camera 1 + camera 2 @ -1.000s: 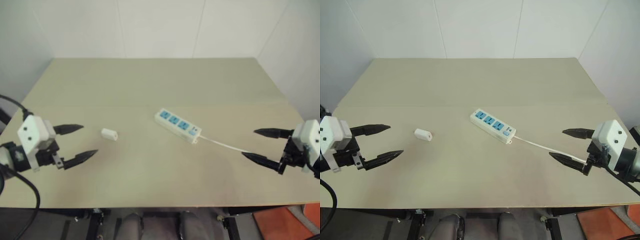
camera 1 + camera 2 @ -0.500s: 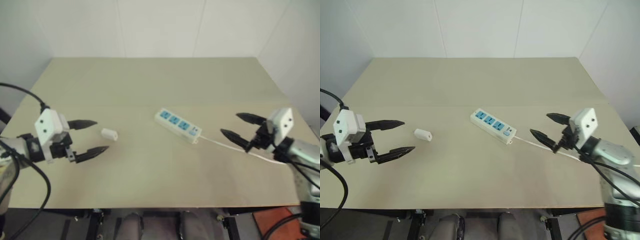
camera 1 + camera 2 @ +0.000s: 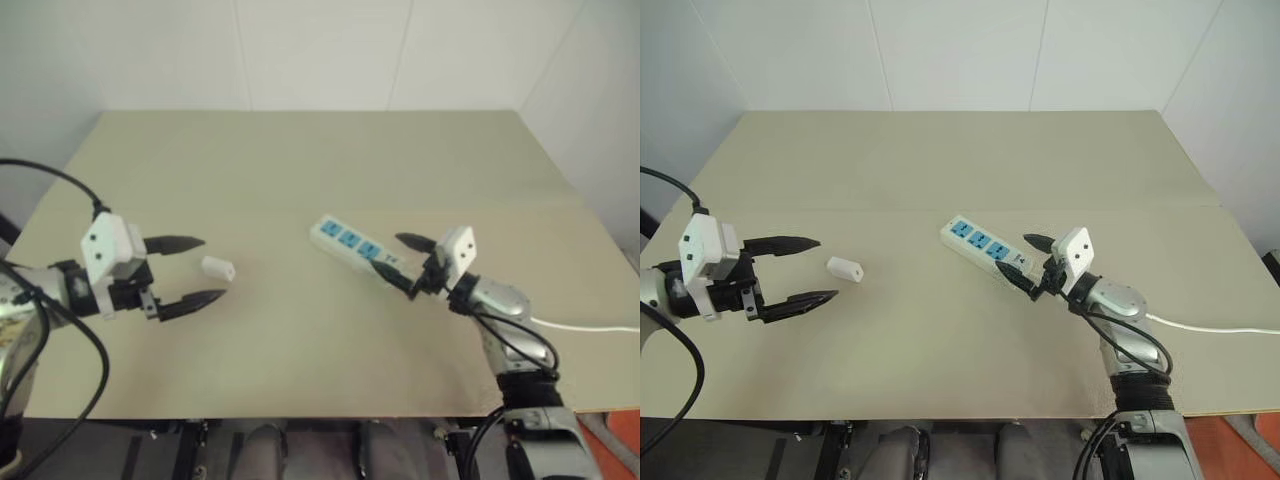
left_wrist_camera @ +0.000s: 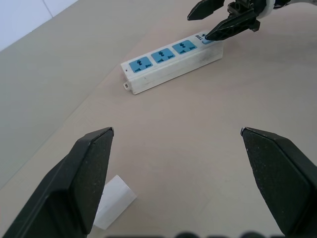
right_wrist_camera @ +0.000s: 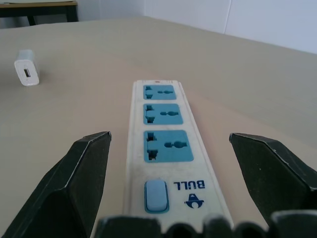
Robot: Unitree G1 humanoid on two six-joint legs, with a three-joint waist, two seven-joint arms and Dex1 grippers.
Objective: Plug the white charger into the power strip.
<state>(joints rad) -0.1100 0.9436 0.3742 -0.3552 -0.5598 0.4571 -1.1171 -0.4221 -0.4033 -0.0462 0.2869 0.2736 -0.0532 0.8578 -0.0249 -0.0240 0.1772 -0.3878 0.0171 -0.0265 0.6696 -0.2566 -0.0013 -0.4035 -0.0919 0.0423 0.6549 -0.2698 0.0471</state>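
1. Since a second ago the right gripper (image 3: 1024,262) has swung in from the table's right edge to the switch end of the strip (image 3: 985,249). The left gripper (image 3: 808,270) has edged slightly right toward the charger (image 3: 844,267).
2. Right gripper: fingers spread wide, one on each side of the strip's near-right end, holding nothing. Contact with the strip I cannot tell. Likely there to pin the strip so it won't slide when the plug is pushed in.
3. Left gripper: wide open, empty, pointing at the charger just beyond its tips. Set up for a pick.
4. Charger lies on its side on the table (image 3: 940,150), left of centre, well apart from the strip.
5. Strip lies diagonally mid-table, sockets up, all three free; cord (image 3: 1210,328) trails off right.
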